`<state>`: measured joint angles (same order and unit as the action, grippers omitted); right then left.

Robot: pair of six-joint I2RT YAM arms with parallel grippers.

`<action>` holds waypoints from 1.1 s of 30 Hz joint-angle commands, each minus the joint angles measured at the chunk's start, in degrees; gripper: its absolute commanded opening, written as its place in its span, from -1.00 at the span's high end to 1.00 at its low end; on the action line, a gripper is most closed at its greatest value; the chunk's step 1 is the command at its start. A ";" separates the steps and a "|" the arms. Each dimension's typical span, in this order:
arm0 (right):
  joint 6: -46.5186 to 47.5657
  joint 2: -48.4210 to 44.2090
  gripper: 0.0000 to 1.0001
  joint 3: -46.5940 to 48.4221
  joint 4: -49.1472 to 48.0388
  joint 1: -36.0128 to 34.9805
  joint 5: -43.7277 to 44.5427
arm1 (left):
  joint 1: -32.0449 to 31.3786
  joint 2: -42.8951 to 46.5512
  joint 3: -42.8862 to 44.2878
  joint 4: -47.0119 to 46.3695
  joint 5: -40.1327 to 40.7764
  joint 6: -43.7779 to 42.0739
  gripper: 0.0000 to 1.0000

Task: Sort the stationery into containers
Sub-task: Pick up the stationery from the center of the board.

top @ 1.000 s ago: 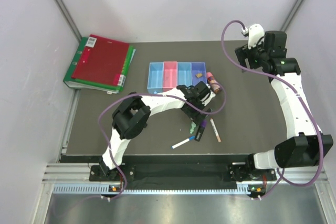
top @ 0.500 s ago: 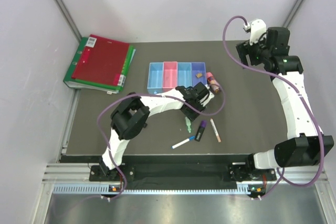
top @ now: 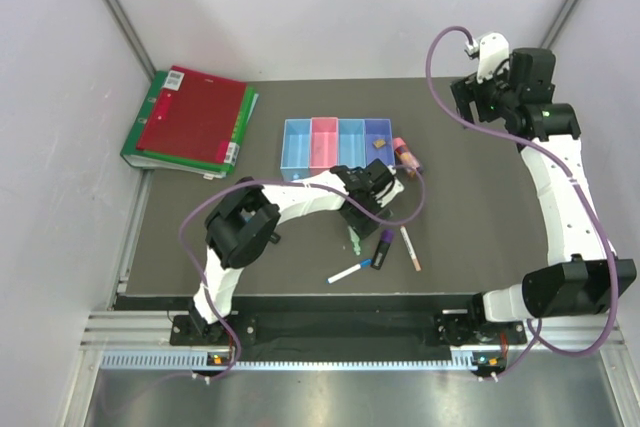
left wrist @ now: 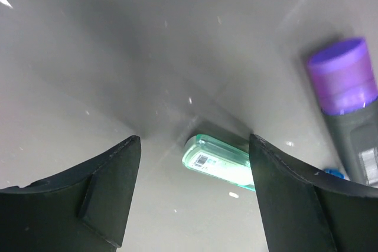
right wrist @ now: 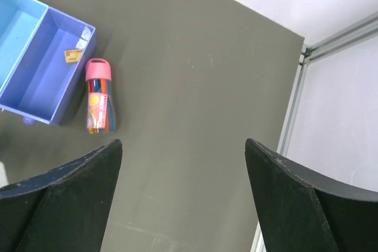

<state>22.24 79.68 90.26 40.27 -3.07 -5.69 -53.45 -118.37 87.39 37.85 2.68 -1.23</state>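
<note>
Table: dark mat, carrying everything listed below.
Binders: red on green, stacked at the far left corner, well apart from the rest.
Right gripper: raised high over the far right of the table. Jaws stand wide, nothing between them. Its own camera shows this; from overhead the fingers can be made out, spread apart.
Left gripper: low over the middle of the table, just in front of the bins. From its wrist camera the jaws are spread wide and grip nothing.
Bins: four joined in a row, light blue, pink, light blue, purple-blue. The three on the left look bare.
Bottle: pink cap, lying on the mat just beside the purple-blue bin, outside it.
Highlighter: purple cap and black body, on the mat right of the marker. Close up its cap points away.
Marker: green, flat on the mat below the left jaws; one end is hidden behind a finger. Overhead it is a pale green sliver.
Blue-capped pen: white, nearest the front edge.
Pinkish pen: thin, just right of the highlighter.
Tan block: inside the purple-blue bin, clearest from the right wrist.
</note>
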 commanded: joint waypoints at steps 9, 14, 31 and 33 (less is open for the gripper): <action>-1.67 0.56 -0.69 5.54 0.51 0.96 -1.07 | -0.16 4.55 -3.20 9.07 -7.25 -4.21 -0.65; -2.20 1.27 -0.69 7.38 1.47 0.96 -1.60 | -0.16 5.08 -5.39 8.04 -7.16 -4.22 -0.60; -3.87 1.88 -0.68 10.20 2.88 0.96 -2.92 | -0.16 4.81 -6.36 6.80 -4.70 -5.44 1.00; -3.87 2.06 -0.68 10.81 2.97 0.87 -2.92 | -0.16 5.69 -6.53 6.63 -4.17 -6.06 1.00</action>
<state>19.27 81.54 97.54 43.90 -2.81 -7.68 -53.45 -114.98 82.67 44.47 -2.70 -6.09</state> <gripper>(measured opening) 0.842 0.227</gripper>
